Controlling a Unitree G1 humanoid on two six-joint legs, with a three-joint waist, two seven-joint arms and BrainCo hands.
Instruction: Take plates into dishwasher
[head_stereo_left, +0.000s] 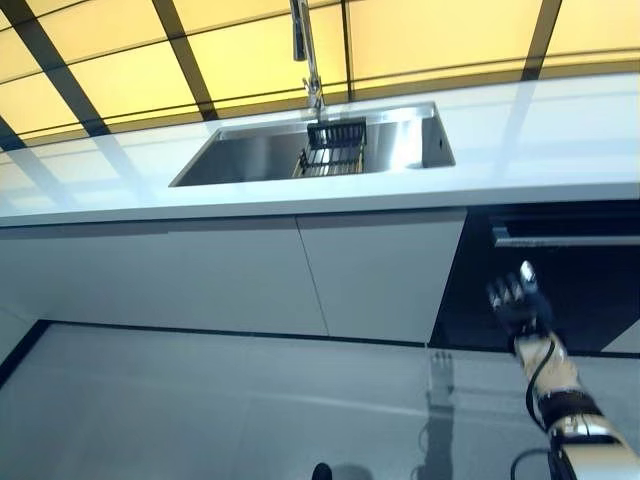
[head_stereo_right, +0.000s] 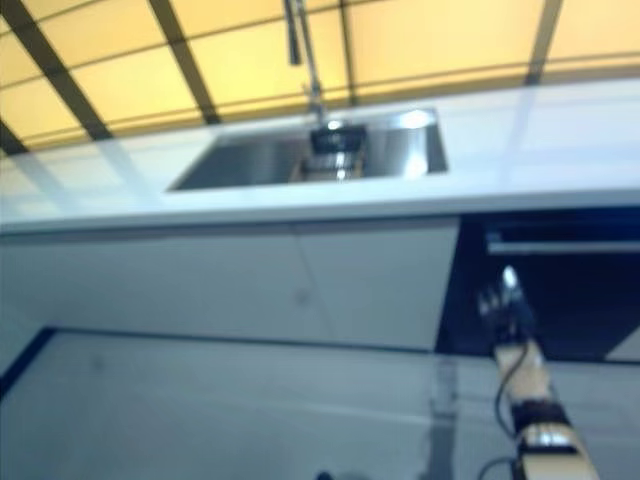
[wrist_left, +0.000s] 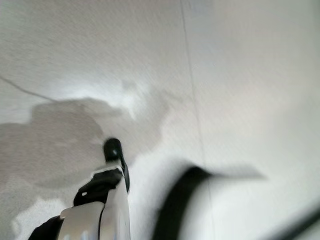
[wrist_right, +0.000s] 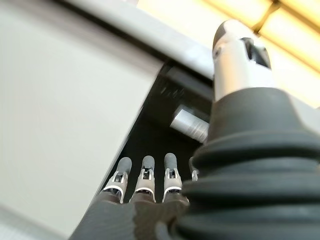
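No plate shows in any view. The dishwasher (head_stereo_left: 590, 295) is the dark panel under the counter at the right, its door shut, with a silver bar handle (head_stereo_left: 565, 240) along its top. My right hand (head_stereo_left: 518, 305) is raised in front of that door, below the handle and apart from it, open and holding nothing. Its own wrist view looks past the straight fingers (wrist_right: 144, 172) to the dark door and the handle (wrist_right: 190, 122). My left hand (wrist_left: 107, 185) hangs over the pale floor and shows only in its wrist view.
A white counter (head_stereo_left: 560, 150) runs across the scene, with a steel sink (head_stereo_left: 260, 155), a tall tap (head_stereo_left: 305, 50) and a dark wire rack (head_stereo_left: 335, 140) in the basin. White cabinet doors (head_stereo_left: 200, 280) stand left of the dishwasher. Pale floor (head_stereo_left: 200, 410) lies below.
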